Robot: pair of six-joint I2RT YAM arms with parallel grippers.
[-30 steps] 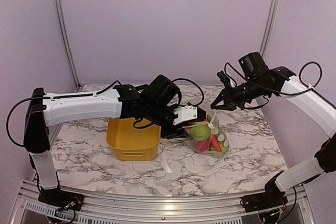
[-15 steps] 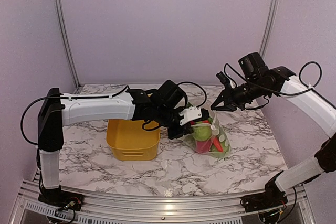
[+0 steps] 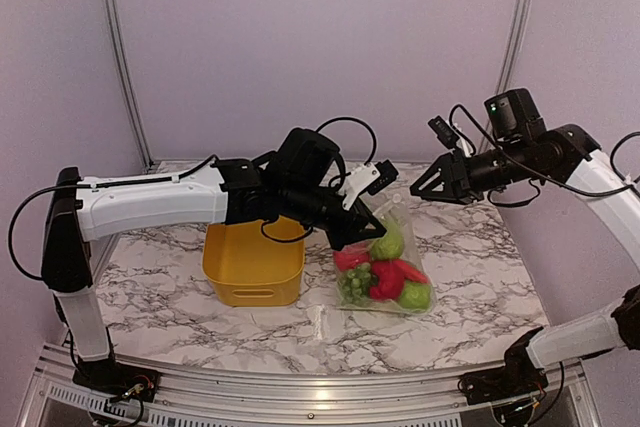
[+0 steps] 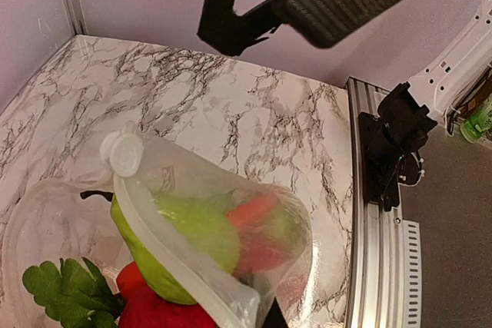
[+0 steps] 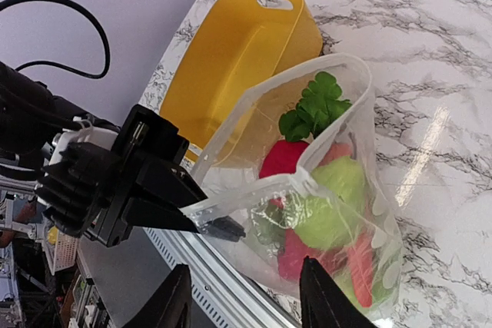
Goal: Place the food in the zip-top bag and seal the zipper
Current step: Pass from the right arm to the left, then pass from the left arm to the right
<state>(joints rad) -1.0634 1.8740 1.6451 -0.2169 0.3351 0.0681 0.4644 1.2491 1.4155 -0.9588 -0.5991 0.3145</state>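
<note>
The zip-top bag (image 3: 385,262), food (image 3: 378,275) inside, now stands taller on the marble worktop (image 3: 470,277), its mouth edge pinched by the left end effector (image 3: 376,179), which has risen. The right end effector (image 3: 418,185) has spread and drawn back rightward. Lilac walls enclose one bag, one yellow bin (image 3: 250,267), two arms

On my counter (image 3: 480,267) the zip-top bag (image 3: 392,247) rests just right of the bin (image 3: 252,265), near it, with a gap between them. The food (image 3: 385,277) lies inside the bag, heaped toward its bottom. My left tool (image 5: 217,226) sits on the bag's mouth edge, on the side nearer the bin. My right tool (image 3: 418,187) hangs above and right of the bag, apart from it.
</note>
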